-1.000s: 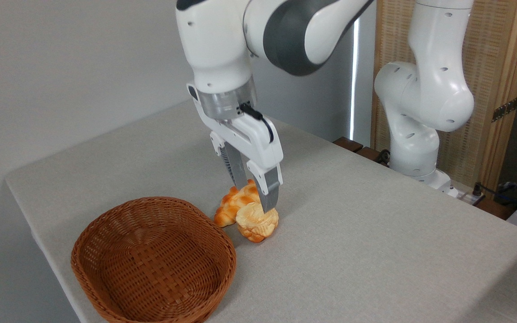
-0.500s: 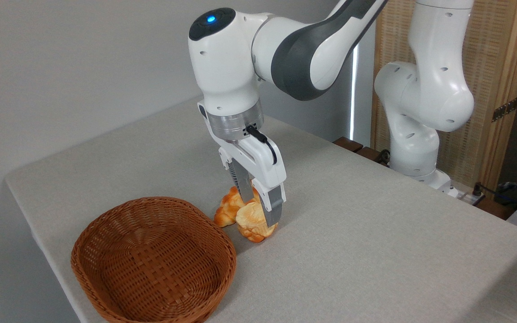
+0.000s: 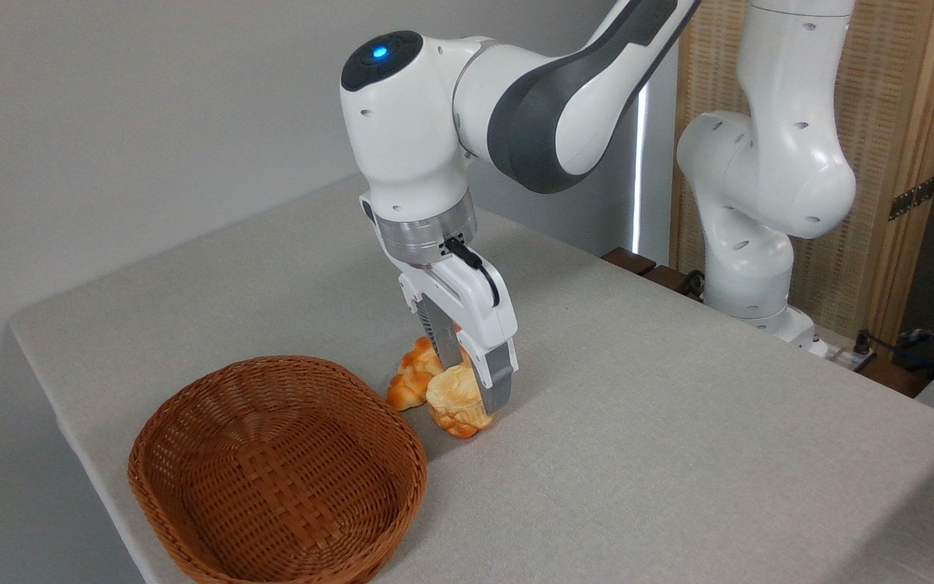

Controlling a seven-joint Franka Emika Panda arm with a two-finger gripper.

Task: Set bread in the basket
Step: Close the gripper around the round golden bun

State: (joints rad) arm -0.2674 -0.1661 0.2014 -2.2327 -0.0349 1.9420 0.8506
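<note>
Right now the claw (image 3: 473, 388) is down at the bread (image 3: 456, 403), one finger (image 3: 498, 381) on its right flank and the other (image 3: 444, 345) going down behind it, between it and the loaf (image 3: 412, 377). The fingers stand apart around the bun, though whether they already press on it I cannot tell. The bread sits on the bench (image 3: 678, 422), touching or nearly touching the loaf behind it, and just right of the basket (image 3: 276, 474), which is empty. The grasp looks like the step in hand, with the lift and carry to the basket yet to come. Several things could spoil it. The far finger works in the tight gap by the loaf, so closing could nudge or drag the loaf along. The bun is knobbly and rounded, and it looks soft, so a grip taken high on its side may let it roll out or squeeze free on the lift. The basket's near rim is close, so a low carry could clip the wicker and knock the bun loose.
</note>
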